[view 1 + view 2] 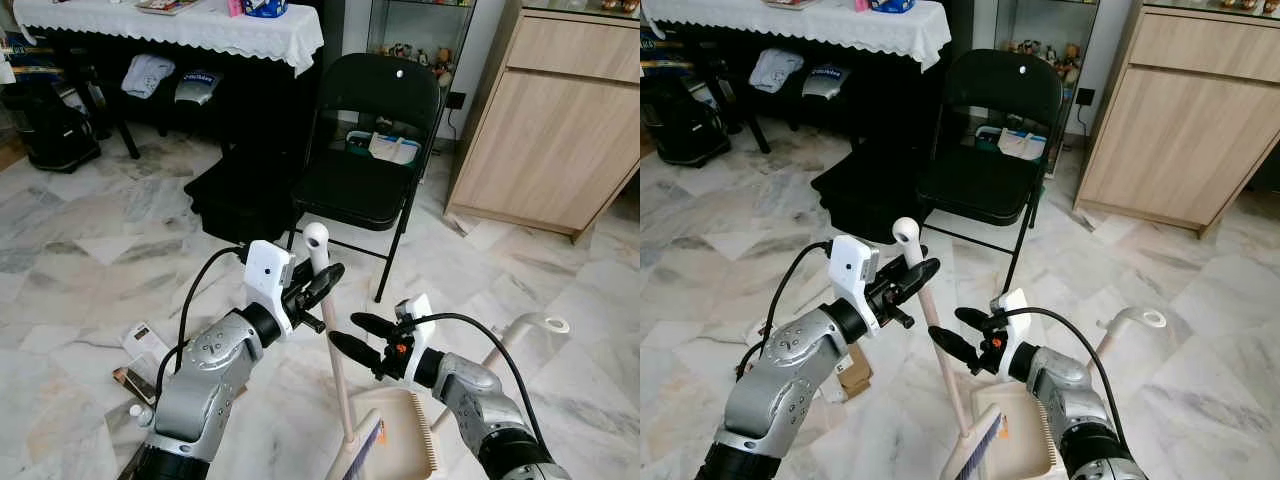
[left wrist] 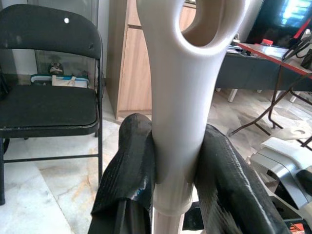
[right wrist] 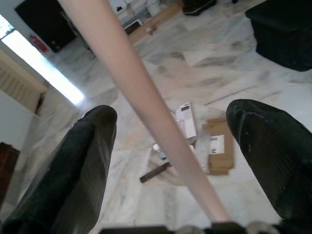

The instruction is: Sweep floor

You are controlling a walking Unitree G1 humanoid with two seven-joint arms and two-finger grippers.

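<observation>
Marble floor (image 1: 90, 250) w/ black folding chair (image 1: 365, 150) ahead. Beige dustpan (image 1: 400, 440) stood by robot's feet, broom handle (image 1: 330, 330) upright betw. arms. Left hand (image 1: 318, 285) pinched handle near its top. Right hand (image 1: 350, 335) spread wide, fingers either side of shaft, not touching.
</observation>
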